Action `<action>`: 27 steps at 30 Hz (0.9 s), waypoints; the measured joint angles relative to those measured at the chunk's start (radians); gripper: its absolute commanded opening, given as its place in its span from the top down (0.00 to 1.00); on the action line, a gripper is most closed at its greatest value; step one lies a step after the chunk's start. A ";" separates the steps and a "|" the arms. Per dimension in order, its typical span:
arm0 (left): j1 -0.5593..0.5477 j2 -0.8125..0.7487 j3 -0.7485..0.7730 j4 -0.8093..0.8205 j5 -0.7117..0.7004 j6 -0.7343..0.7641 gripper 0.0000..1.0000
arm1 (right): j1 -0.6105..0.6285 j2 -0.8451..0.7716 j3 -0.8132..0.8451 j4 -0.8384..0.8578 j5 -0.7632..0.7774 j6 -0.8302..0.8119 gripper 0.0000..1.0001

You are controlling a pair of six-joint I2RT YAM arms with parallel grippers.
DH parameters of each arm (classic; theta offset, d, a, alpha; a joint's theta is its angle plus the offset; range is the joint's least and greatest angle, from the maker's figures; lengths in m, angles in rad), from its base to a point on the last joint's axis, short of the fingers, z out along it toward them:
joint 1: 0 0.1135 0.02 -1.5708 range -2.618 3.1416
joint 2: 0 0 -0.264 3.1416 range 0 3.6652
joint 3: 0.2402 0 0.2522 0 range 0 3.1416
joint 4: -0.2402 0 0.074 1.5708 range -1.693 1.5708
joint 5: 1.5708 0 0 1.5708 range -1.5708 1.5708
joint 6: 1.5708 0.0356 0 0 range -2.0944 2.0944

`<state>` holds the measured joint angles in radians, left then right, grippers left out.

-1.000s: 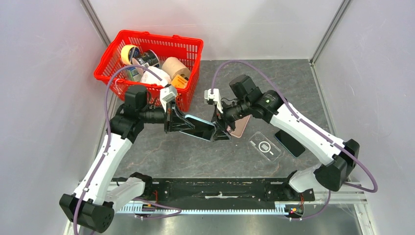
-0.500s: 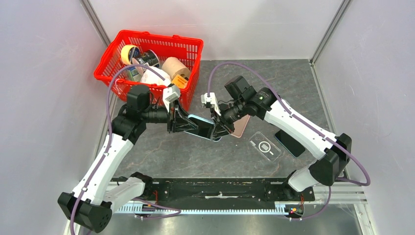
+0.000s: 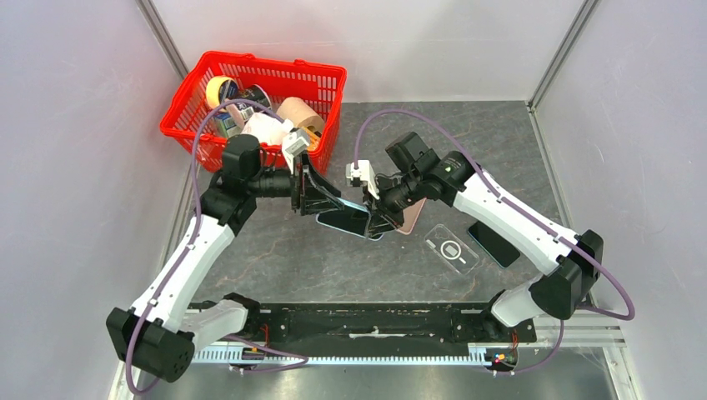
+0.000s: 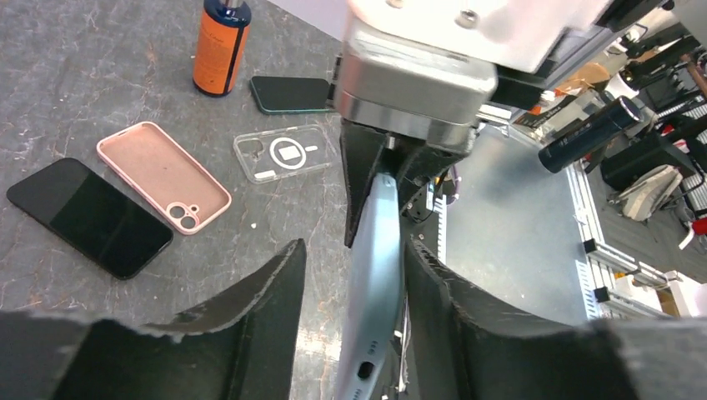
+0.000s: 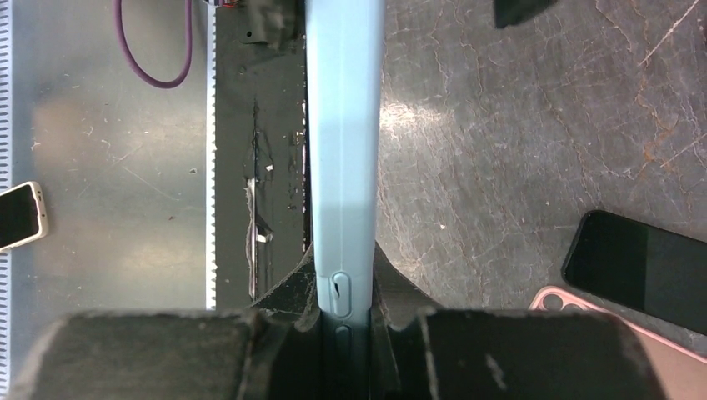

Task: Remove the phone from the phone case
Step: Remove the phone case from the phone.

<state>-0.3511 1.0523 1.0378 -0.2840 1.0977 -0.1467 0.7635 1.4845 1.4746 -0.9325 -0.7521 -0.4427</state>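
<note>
The phone sits in a light-blue phone case [image 3: 346, 218], held edge-up above the table between the two arms. My right gripper [image 3: 375, 218] is shut on the right end of the case, and in the right wrist view its fingers [image 5: 343, 271] pinch the blue edge [image 5: 343, 125] at the side buttons. My left gripper [image 3: 321, 200] is open around the left end. In the left wrist view the case [image 4: 375, 250] lies against the right finger, with a gap to the left finger [image 4: 275, 283]. Only the dark screen side and the blue rim show.
A pink case [image 4: 162, 175], a clear case [image 4: 285, 152] and a black phone [image 4: 87, 217] lie on the table below. An orange bottle [image 4: 221, 46] stands by a dark phone [image 4: 292, 93]. A red basket [image 3: 200, 83] of items is at the back left.
The right gripper closed on the case's right end, then the left gripper's jaws spread apart. The left gripper shifted slightly toward the back, and the right gripper came down a little.
</note>
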 measured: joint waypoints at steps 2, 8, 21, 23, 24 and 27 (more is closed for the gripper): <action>0.000 0.026 0.000 0.025 0.003 -0.044 0.68 | 0.000 -0.002 -0.005 0.004 0.009 0.001 1.00; -0.003 0.072 -0.013 0.108 0.033 -0.165 0.80 | -0.005 -0.020 -0.033 0.031 0.078 0.006 1.00; -0.001 0.196 -0.090 0.355 0.111 -0.410 0.98 | 0.008 -0.050 -0.084 0.047 0.267 0.031 1.00; -0.001 0.223 -0.106 0.405 0.120 -0.461 0.98 | 0.012 -0.050 -0.087 0.042 0.300 0.031 1.00; 0.000 0.234 -0.112 0.424 0.125 -0.481 0.98 | 0.015 -0.050 -0.089 0.040 0.320 0.030 1.00; 0.001 0.283 -0.117 0.475 0.143 -0.550 0.98 | 0.023 -0.050 -0.094 0.035 0.376 0.030 1.00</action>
<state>-0.3504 1.3350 0.9207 0.1913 1.2411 -0.6964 0.7860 1.4345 1.3808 -0.8970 -0.3763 -0.4126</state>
